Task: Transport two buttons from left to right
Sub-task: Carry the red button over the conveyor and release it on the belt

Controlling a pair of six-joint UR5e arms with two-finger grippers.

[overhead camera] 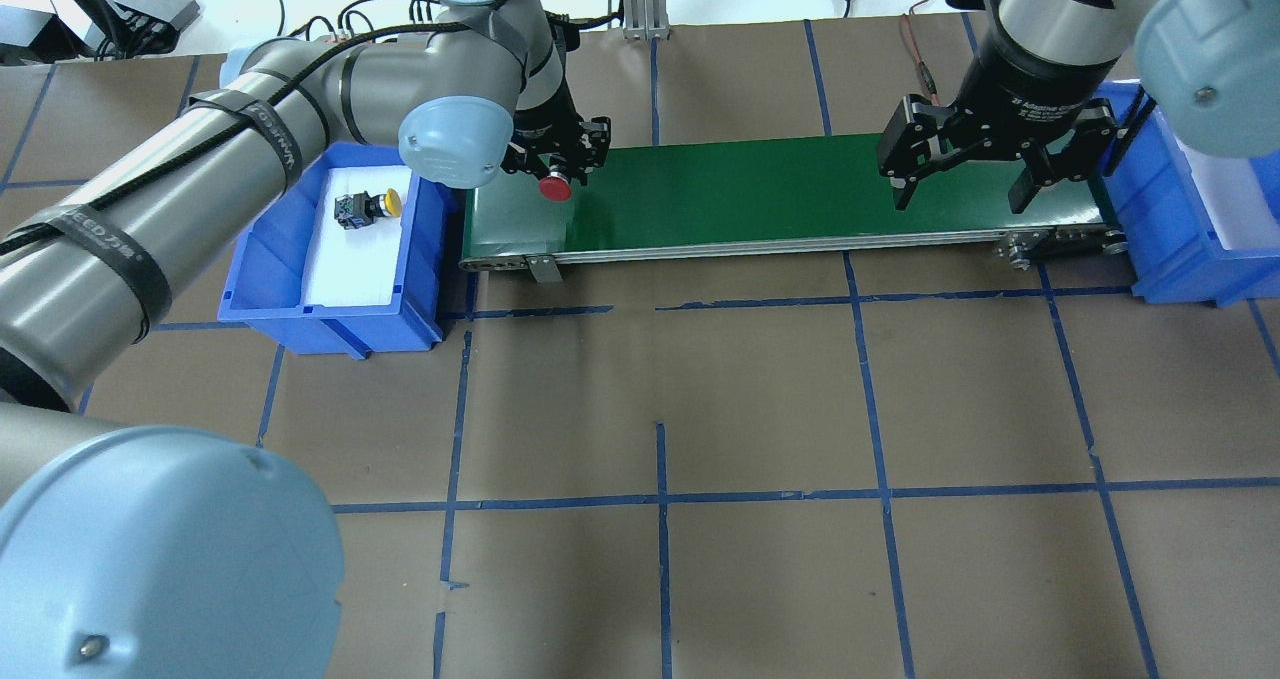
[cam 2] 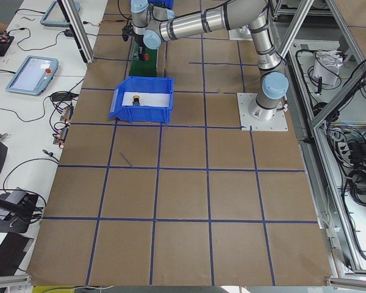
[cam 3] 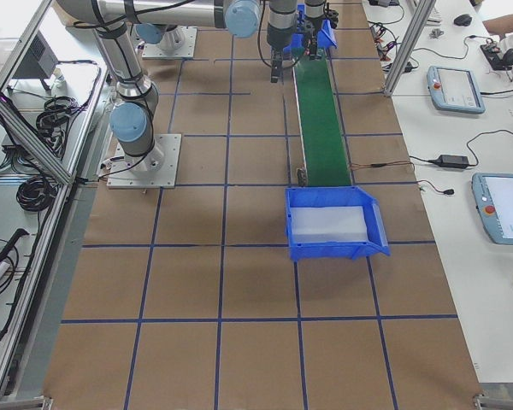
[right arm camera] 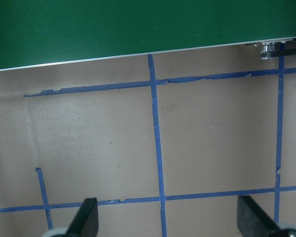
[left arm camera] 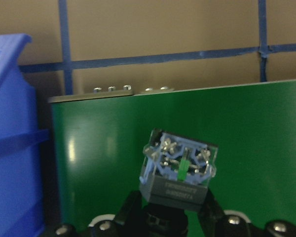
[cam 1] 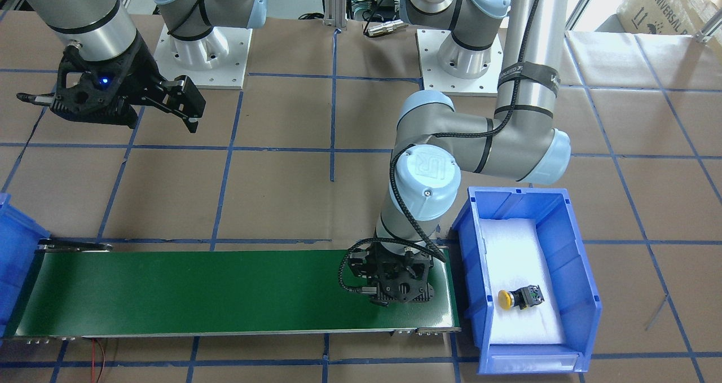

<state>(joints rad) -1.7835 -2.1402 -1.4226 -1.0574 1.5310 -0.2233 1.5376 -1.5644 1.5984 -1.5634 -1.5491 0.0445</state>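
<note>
Brown paper marked into squares by blue tape lines [overhead camera: 660,499] covers the tabletop [overhead camera: 760,409]. Metal frame posts and a white side desk with teach pendants [cam 2: 30,73] stand around it. One green conveyor belt [overhead camera: 760,184] runs along the far side between two blue bins, the left bin [overhead camera: 330,327] and the right bin [overhead camera: 1170,249], each lined in white.

Of the two buttons, the yellow button [overhead camera: 367,206] lies on its side in the left bin. The red button [overhead camera: 555,187] is clamped in the left hand [overhead camera: 556,164] over the belt's left end. Whether it touches the belt is unclear. The wrist view shows only its contact block, and from the front the hand hides it.

The right hand [overhead camera: 962,199] hangs spread wide, holding nothing, over the tabletop in front of the belt. The overhead view cuts off the right bin at its edge.
</note>
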